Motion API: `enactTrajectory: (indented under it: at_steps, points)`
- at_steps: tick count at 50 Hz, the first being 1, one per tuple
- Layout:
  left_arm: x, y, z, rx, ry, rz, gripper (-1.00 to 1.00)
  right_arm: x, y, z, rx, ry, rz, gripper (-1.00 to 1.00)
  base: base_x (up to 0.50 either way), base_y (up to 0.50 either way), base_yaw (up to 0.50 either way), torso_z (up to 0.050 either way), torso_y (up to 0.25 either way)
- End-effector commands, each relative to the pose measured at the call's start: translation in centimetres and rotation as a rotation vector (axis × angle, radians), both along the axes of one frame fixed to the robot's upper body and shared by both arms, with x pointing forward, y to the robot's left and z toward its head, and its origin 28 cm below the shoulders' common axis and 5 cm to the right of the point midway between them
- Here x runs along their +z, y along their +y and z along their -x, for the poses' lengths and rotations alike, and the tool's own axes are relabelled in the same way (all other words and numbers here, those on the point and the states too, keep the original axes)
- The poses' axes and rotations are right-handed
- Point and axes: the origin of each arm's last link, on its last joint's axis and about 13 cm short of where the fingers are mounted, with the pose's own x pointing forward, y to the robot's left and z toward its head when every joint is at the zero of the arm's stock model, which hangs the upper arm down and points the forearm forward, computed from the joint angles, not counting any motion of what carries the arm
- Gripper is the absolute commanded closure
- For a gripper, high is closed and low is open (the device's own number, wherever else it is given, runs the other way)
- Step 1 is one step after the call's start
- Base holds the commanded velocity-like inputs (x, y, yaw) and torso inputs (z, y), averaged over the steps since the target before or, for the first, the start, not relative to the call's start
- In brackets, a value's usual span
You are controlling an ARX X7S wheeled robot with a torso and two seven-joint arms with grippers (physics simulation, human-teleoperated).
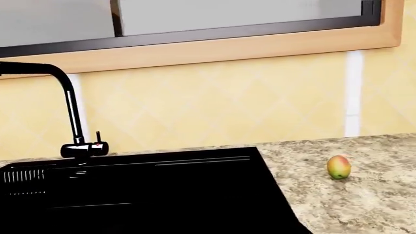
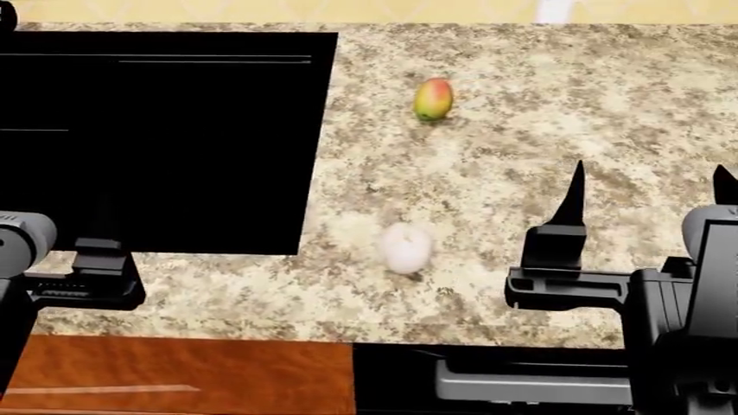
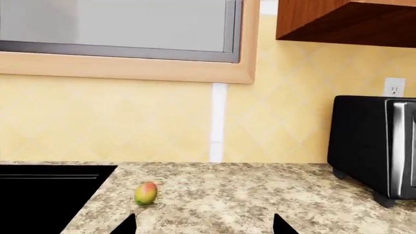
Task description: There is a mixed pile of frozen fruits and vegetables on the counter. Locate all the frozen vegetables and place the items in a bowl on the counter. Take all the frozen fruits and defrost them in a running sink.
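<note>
Nothing was grasped yet — the right gripper point(image 2: 645, 194) hovered released; the mango point(image 2: 433, 98) lay ahead, needing a forward reach. Left gripper's state: cannot tell.

A black toaster oven point(image 3: 373, 146) stands at three o'clock, beneath a wooden cabinet point(image 3: 344, 22); a window point(image 3: 120, 24) sits above the tiled wall.

The surface point(image 2: 519, 130) looks like speckled granite, faintly polished. The sink point(image 2: 162, 138) and faucet point(image 1: 68, 105) are smooth glossy black. The mango point(image 2: 433, 98) has smooth, slightly glossy skin. The toaster oven point(image 3: 373, 144) shows brushed metal trim.
</note>
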Motion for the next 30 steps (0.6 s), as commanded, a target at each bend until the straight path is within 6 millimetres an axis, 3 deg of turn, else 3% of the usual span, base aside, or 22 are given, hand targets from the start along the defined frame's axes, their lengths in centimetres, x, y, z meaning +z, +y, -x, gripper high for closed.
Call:
enactTrajectory:
  at_steps: [1,21,30]
  points:
    - [-0.02,0.03,0.03,0.001,0.004,0.001,-1.00,-0.05,-0.05,0.00,-0.001,-0.007,0.002,-1.00,0.00,-0.50,0.00,0.000,0.000]
    - [0.00,-0.08,0.00,-0.004,0.001,0.004,-1.00,-0.08,0.03,-0.09,0.001,0.012,0.019,-1.00,0.00,-0.01,0.00,0.000,0.000]
    - [0.07,-0.04,0.05,-0.004,-0.001,0.006,-1.00,0.05,0.02,0.06,0.003,-0.007,0.016,-1.00,0.38,-0.02,0.00,0.000,0.000]
